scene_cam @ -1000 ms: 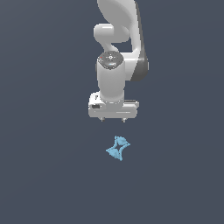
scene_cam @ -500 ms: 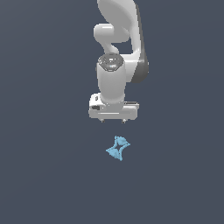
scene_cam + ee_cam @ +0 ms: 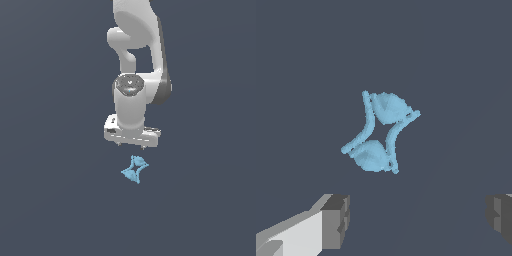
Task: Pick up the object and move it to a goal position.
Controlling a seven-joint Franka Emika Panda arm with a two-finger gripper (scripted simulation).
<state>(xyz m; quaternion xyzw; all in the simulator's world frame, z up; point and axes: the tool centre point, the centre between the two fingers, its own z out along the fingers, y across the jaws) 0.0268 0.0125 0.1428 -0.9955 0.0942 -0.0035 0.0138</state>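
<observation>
dark slate-grey surface [image 3: 55, 200] fills both views, flat and unmarked, with no edge in sight.

in the exterior view the white panda arm [image 3: 137, 45] comes down from the top, its wrist pointing straight at the surface. the claw [image 3: 131, 145] hangs above the surface with its two short fingertips spread wide along the white crossbar, one toward the exterior view's left and one toward its right. nothing is between them and nothing is gripped.

just below the claw in that view, and a little toward the exterior view's right of the claw's middle, lies the light-blue star-like object [image 3: 135, 169]. it rests on the surface, apart from the fingertips, with clear grey showing between them.

in the wrist view the object [image 3: 380, 132] sits near the centre: two rounded light-blue lobes joined by two thin curved struts, side by side with a gap between them, that end in pointed tips, pinched at the waist. the two grey finger pads [image 3: 336, 221] appear at the frame's lower corners, well apart, one on each side, with the object not yet between them.
</observation>
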